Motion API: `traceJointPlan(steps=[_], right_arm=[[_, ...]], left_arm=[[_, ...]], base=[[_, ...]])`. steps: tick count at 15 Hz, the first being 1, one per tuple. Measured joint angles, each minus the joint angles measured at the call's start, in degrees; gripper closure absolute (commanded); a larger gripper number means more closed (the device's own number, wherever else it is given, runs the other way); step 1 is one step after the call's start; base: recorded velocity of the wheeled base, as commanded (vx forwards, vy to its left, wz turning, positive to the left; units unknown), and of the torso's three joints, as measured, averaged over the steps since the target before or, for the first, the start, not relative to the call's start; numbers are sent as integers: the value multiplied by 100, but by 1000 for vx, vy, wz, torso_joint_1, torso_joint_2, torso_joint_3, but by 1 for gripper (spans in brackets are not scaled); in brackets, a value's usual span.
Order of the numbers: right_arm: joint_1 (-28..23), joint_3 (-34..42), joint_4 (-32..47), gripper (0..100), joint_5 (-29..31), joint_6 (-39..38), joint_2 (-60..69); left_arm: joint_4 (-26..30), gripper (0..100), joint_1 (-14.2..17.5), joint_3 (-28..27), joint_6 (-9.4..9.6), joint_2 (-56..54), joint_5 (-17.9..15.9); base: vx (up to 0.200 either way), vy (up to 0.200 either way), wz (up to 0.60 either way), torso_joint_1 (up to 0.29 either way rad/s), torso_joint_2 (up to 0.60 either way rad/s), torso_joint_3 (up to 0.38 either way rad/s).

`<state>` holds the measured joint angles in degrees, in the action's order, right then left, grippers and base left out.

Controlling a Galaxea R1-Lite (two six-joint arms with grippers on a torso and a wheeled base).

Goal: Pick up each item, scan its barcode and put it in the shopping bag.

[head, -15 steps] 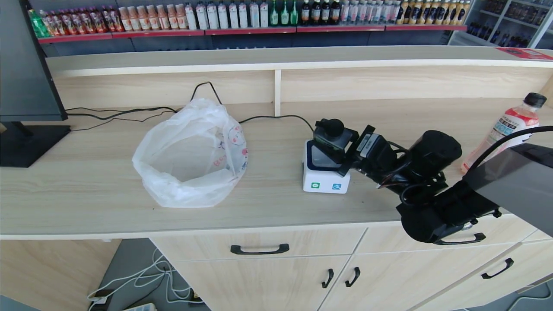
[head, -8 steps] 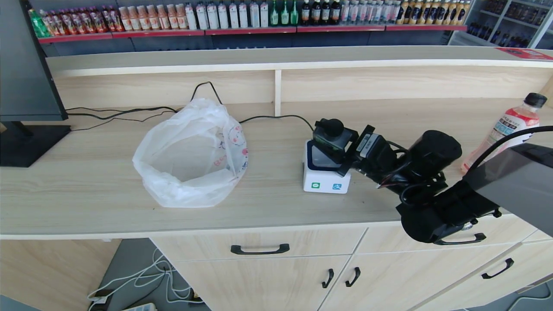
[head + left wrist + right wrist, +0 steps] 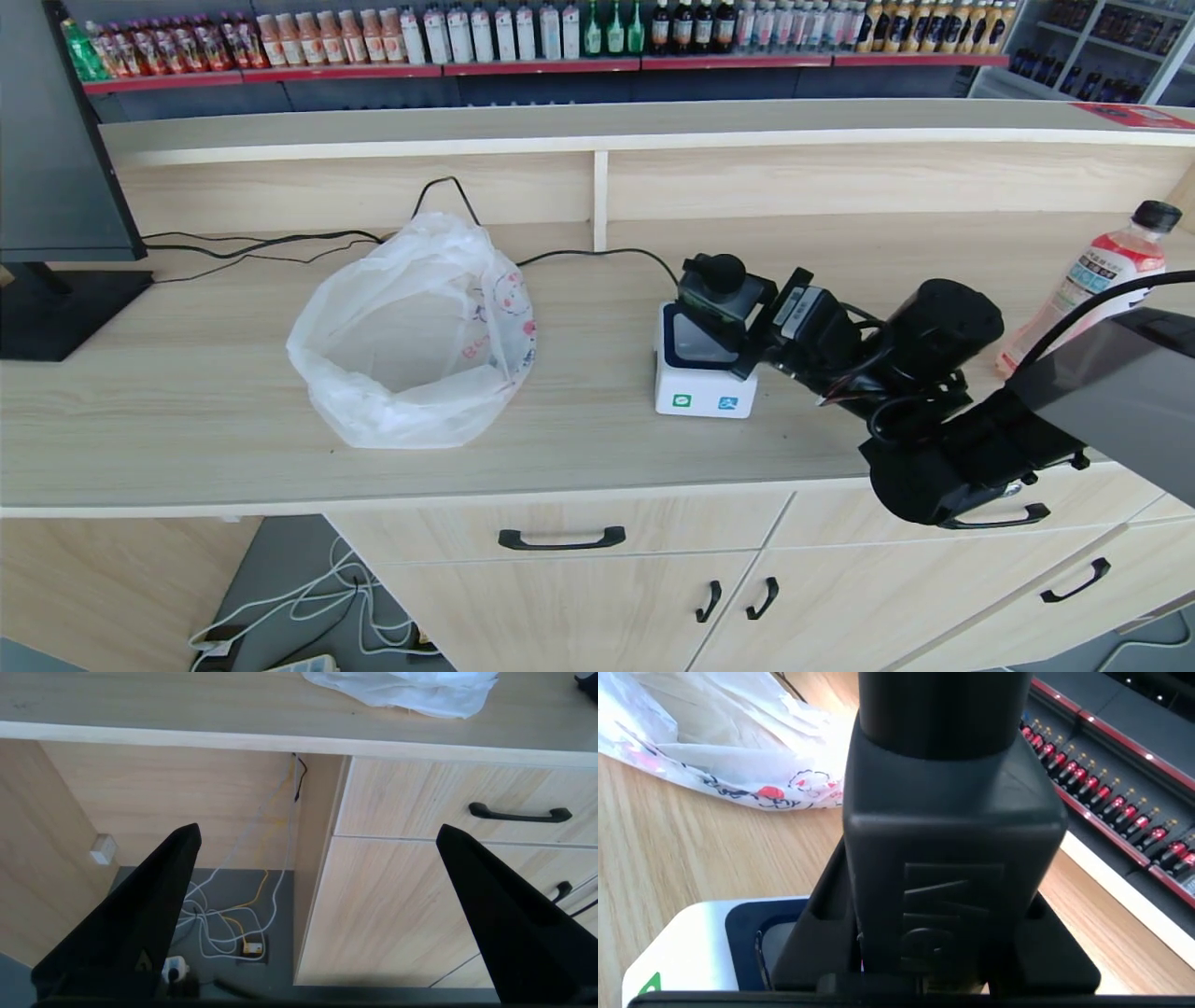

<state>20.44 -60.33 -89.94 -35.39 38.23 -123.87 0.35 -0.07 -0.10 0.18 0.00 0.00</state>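
The right gripper (image 3: 747,315) clamps a dark bottle (image 3: 717,289) just above the scanner (image 3: 702,392), mid-surface (image 3: 187,401). The shopping bag (image 3: 411,336) gapes open, apart on the left. The left gripper (image 3: 318,859) hangs spread wide below the surface's front edge.

Directly below the right gripper (image 3: 744,319) and its held dark bottle (image 3: 714,289) stands the scanner (image 3: 700,397); to its left, bare counter (image 3: 588,401) leads to the open bag (image 3: 509,327).

The shopping bag (image 3: 504,317) is translucent white with red and dark prints. The scanner (image 3: 705,392) is white, dark-topped, with green and blue icons. The held bottle (image 3: 724,294) is dark grey; the table (image 3: 187,411) pale wood grain.
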Motion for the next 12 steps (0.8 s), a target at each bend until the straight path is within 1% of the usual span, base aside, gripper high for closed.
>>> traceJointPlan(steps=[3,6,8,12], right_arm=[[4,112,2,100,0,0,55],[4,575,2,100,57,30,289],[6,964,2,100,272,30,532],[4,1620,0,100,739,-260,1089]], left_arm=[[0,0,0,0,0,0,0],[0,0,0,0,-2,0,0],[0,0,0,0,0,0,0],[-2,0,0,0,0,0,0]], base=[[0,0,0,0,0,0],[0,0,0,0,0,0],[0,0,0,0,0,0],[0,0,0,0,0,0]])
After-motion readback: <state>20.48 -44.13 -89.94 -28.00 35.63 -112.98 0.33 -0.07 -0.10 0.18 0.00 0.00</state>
